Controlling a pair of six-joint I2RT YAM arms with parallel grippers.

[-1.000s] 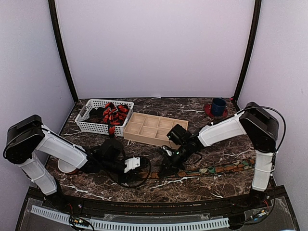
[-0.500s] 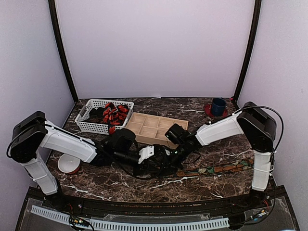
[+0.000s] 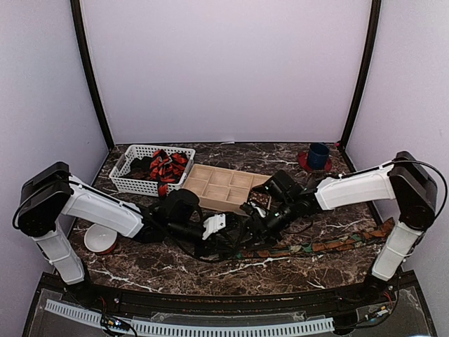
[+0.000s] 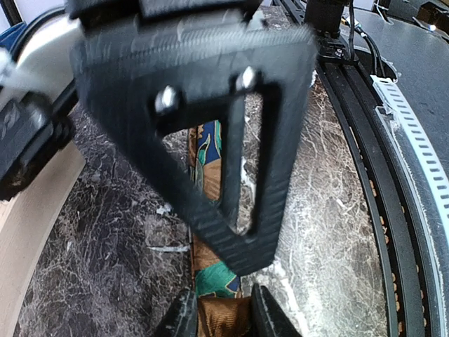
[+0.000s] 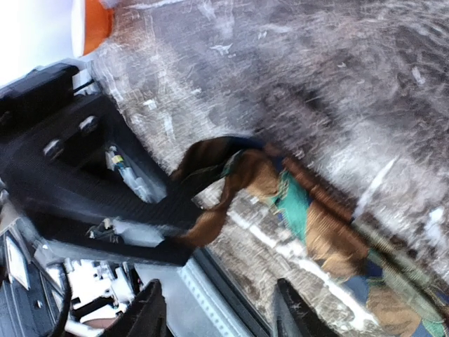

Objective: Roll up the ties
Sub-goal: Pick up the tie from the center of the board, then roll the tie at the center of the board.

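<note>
Centrally, the left gripper (image 4: pixel 223 312) clamps the brown-orange, green-patched fabric necktie (image 4: pixel 214 277); the right gripper (image 5: pixel 219 312) stands close by. Neat rolling likely needs steady tension.

The tie (image 3: pixel 330 245) was brown-orange with green and blue patches, the counter (image 3: pixel 161 263) dark brown marble veined white, the bunched ties (image 3: pixel 167 167) striped red and black in a white lattice basket (image 3: pixel 133 184), the tray (image 3: pixel 210 198) pale wood, and the cup (image 3: pixel 318 154) blue on a red saucer (image 3: pixel 304 163).
</note>
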